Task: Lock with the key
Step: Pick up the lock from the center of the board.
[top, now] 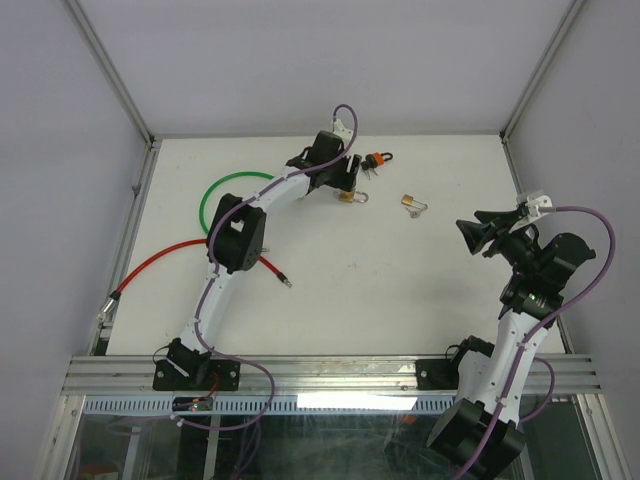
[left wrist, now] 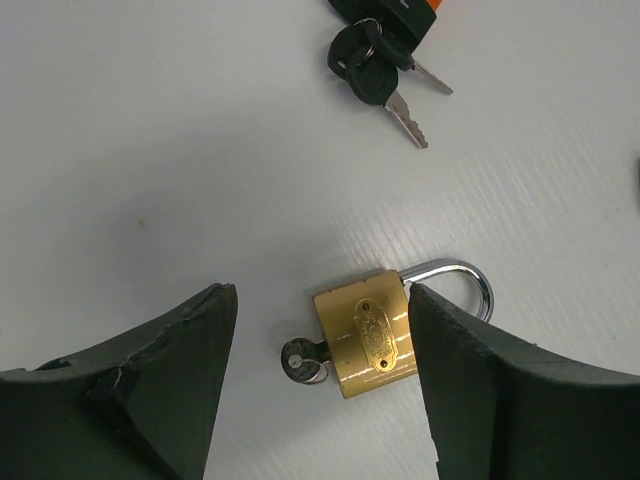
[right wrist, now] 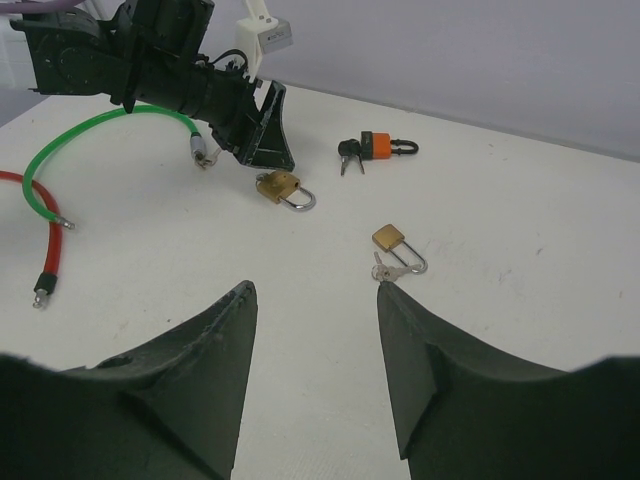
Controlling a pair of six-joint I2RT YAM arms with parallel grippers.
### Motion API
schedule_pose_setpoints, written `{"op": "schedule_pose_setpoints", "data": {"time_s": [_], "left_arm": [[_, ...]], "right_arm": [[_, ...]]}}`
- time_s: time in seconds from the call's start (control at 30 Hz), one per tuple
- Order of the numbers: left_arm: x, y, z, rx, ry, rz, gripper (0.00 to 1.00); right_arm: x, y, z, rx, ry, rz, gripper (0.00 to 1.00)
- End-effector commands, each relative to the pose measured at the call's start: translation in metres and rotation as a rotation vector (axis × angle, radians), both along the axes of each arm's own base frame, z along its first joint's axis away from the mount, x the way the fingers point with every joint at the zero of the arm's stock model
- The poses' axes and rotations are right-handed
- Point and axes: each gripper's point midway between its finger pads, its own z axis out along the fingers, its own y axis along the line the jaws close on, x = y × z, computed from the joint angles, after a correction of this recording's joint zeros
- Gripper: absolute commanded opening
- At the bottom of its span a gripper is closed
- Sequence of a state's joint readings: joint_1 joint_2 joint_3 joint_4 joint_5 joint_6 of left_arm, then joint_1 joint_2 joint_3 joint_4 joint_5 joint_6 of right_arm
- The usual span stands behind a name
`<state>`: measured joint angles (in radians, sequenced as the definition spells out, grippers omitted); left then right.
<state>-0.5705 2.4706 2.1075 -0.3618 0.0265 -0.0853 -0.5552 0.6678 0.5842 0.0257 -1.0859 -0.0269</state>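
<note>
padlock [left wrist: 368, 345]: crosswise betw. left jaws, key [left wrist: 299, 360] in its end
left jaws: open, straddling it
right jaws: open, empty

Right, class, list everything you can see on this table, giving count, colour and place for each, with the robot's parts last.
large padlock: one, brass, far side of the table, between the left gripper's fingers
silver key: one, in the large padlock's base
orange padlock: one, orange body, near the far edge
black keys: two, black heads, beside the orange padlock
small padlock: one, brass, mid-table, a key lying by it
green cable: one, curved, far left
red cable: one, left side
table: one, white
left gripper: one, black, open, over the large padlock
right gripper: one, black, open, empty, raised at the right
</note>
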Motion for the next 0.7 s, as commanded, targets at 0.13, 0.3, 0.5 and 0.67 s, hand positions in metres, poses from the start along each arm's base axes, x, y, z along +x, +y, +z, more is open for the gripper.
{"op": "schedule_pose_setpoints", "data": {"time_s": [0.13, 0.3, 0.5, 0.67], "left_arm": [[0.006, -0.019, 0.022, -0.032, -0.062, -0.021, 0.69], [0.003, -0.022, 0.018, -0.028, -0.055, -0.022, 0.68], [0.003, -0.02, 0.014, -0.022, -0.048, -0.004, 0.65], [0.002, -0.017, 0.011, -0.02, -0.039, 0.009, 0.59]], "right_arm": [[0.0, -0.002, 0.011, -0.026, -0.05, -0.002, 0.54], [0.0, -0.003, 0.011, -0.026, -0.05, -0.003, 0.54], [0.0, -0.002, 0.011, -0.026, -0.05, -0.003, 0.54], [0.0, -0.002, 0.012, -0.029, -0.054, -0.003, 0.54]]}}
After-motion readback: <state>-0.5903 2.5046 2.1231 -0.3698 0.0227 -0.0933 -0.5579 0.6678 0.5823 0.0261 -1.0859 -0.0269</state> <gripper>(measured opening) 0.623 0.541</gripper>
